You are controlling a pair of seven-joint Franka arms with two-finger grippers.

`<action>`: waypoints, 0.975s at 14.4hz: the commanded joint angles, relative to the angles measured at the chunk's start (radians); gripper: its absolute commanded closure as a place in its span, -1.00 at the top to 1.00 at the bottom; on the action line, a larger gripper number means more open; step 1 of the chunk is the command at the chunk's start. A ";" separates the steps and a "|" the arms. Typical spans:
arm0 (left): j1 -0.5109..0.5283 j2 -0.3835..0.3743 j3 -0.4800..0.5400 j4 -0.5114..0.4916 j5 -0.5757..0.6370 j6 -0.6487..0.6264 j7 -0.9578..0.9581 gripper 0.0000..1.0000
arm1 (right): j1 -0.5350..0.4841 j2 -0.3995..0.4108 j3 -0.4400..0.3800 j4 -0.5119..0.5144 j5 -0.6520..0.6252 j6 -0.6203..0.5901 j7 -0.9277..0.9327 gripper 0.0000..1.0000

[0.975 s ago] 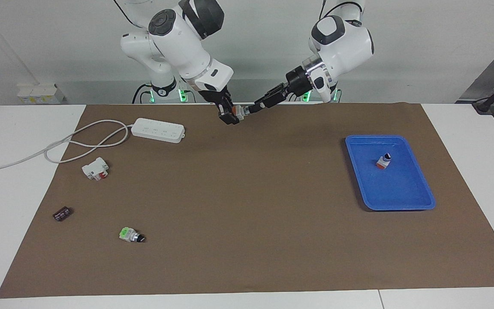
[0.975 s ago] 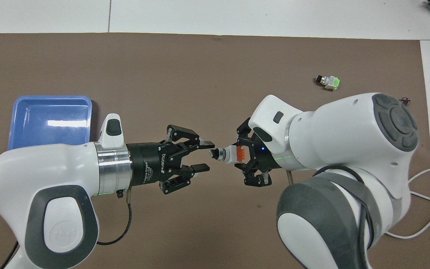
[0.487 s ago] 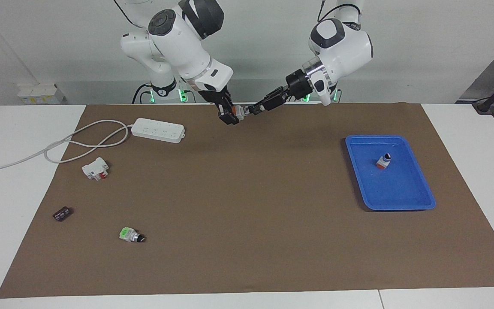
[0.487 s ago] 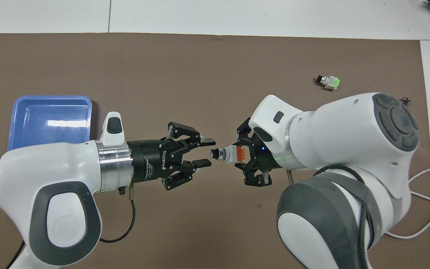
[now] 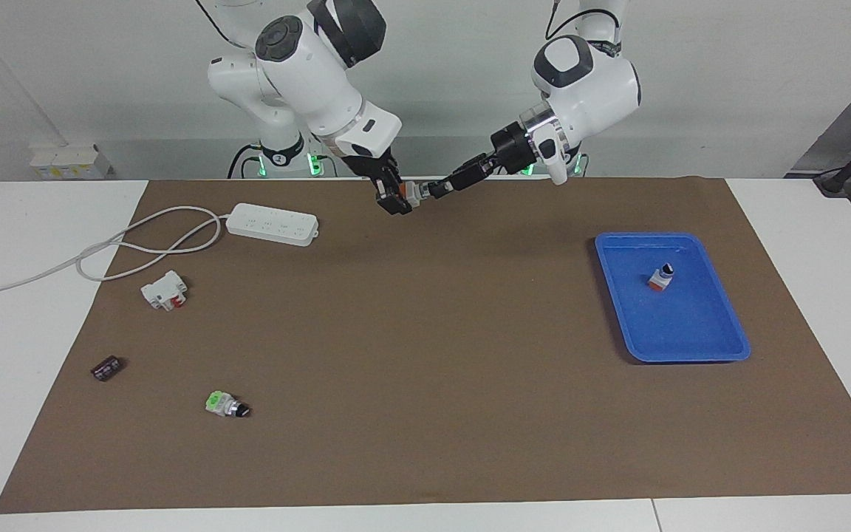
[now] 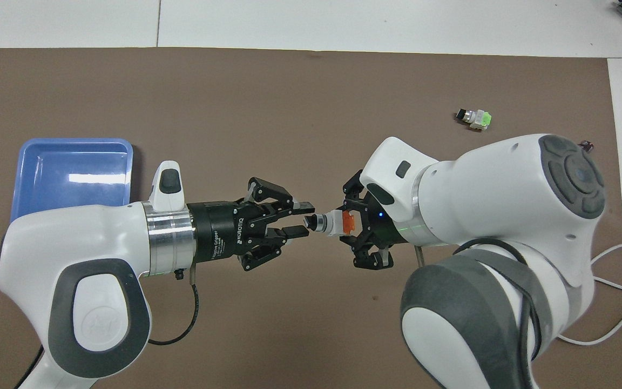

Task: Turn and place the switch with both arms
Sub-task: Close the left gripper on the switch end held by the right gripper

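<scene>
My right gripper (image 5: pixel 394 197) is shut on the orange end of the switch (image 5: pixel 410 193) and holds it level in the air over the mat's edge nearest the robots. In the overhead view the switch (image 6: pixel 328 222) points its black knob tip at my left gripper (image 6: pixel 304 218). The right gripper (image 6: pixel 352 222) grips the orange end. My left gripper (image 5: pixel 436 188) is open, its fingertips (image 6: pixel 306 205) just reaching the knob tip on either side, not closed on it.
A blue tray (image 5: pixel 699 336) at the left arm's end holds another orange-ended switch (image 5: pixel 660 278). A green-ended switch (image 5: pixel 226 405), a white-and-red breaker (image 5: pixel 165 290), a white power strip (image 5: pixel 272 223) and a small black part (image 5: pixel 106 367) lie toward the right arm's end.
My left gripper has moved toward the switch's knob tip and its fingers have narrowed. The right gripper and the switch have stayed in place.
</scene>
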 commanded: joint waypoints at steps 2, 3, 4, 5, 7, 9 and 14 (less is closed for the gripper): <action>-0.017 0.017 0.004 0.024 -0.025 0.013 0.045 -0.21 | -0.016 0.006 0.008 0.015 0.021 -0.018 0.008 -1.00; -0.030 0.017 0.006 0.024 -0.027 0.013 0.052 -0.23 | -0.016 0.006 0.008 0.015 0.021 -0.018 0.008 -1.00; -0.035 0.017 0.006 0.024 -0.027 0.015 0.052 -0.26 | -0.016 0.006 0.008 0.015 0.019 -0.019 0.008 -1.00; -0.037 0.017 0.006 0.024 -0.027 0.015 0.052 -0.30 | -0.016 0.006 0.008 0.015 0.019 -0.021 0.008 -1.00; -0.035 0.017 0.006 0.024 -0.027 0.015 0.052 -0.36 | -0.016 0.006 0.006 0.016 0.019 -0.021 0.008 -1.00; -0.035 0.018 0.006 0.026 -0.027 0.015 0.053 -0.40 | -0.016 0.006 0.006 0.016 0.021 -0.021 0.008 -1.00; -0.033 0.032 0.006 0.036 -0.030 0.016 0.075 -0.74 | -0.016 0.006 0.006 0.016 0.021 -0.022 0.008 -1.00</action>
